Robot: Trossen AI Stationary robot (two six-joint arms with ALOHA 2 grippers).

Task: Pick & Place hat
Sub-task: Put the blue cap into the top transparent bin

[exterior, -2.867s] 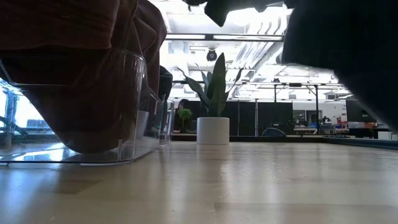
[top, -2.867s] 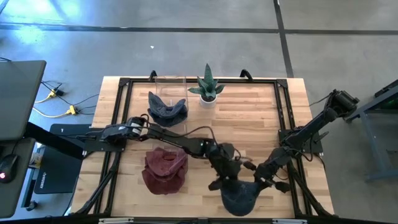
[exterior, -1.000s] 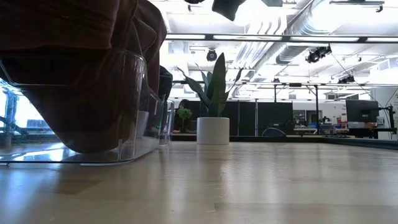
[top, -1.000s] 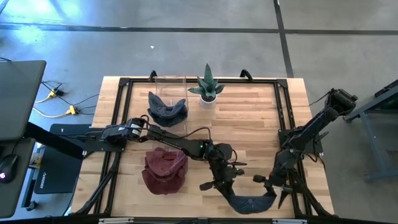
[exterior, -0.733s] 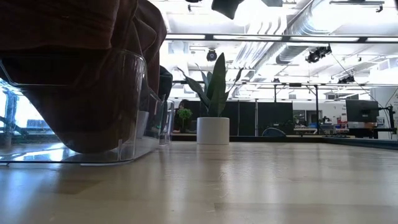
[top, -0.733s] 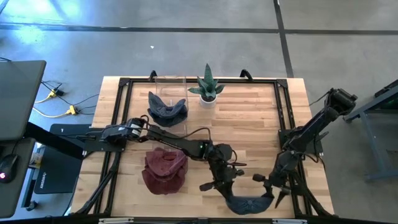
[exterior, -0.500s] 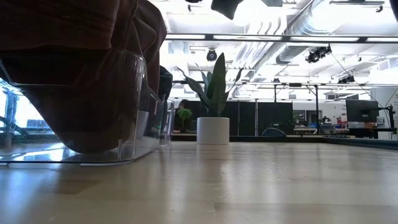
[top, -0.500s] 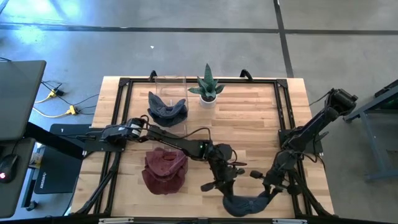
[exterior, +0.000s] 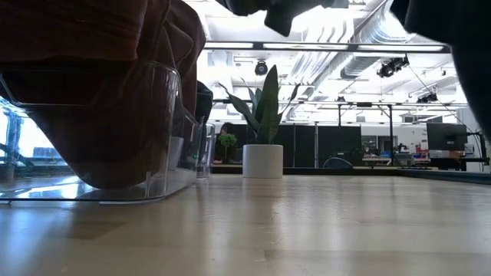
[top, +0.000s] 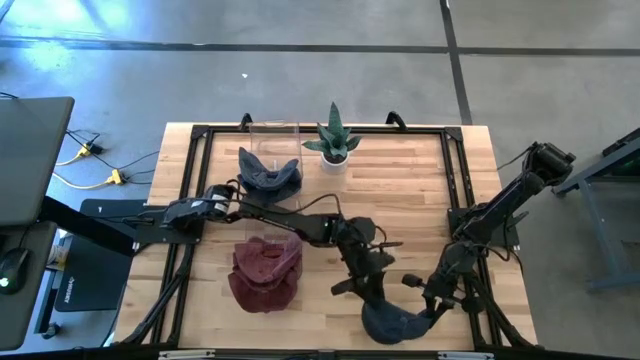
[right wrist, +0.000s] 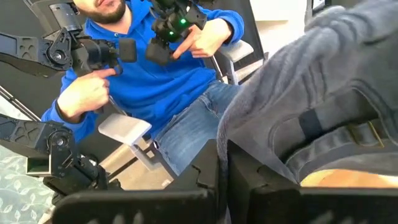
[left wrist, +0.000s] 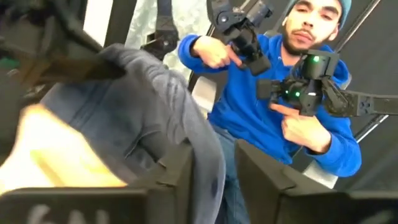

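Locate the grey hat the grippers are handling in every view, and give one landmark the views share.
High view: grey hat at the table's near edge.
Low view: not clearly identifiable.
Left wrist view: fills the left side.
Right wrist view: fills the right side.
Shared landmark: the person in blue shows in both wrist views.

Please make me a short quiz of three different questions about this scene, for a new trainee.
1. True or false: the right pincer is shut on the grey hat.
2. Which stands at the table's far edge? A) potted plant B) kettle C) lamp
3. Fill in: the dark red hat lies on the ____ arm's side of the table.

Key: 1 true; 2 A; 3 left.
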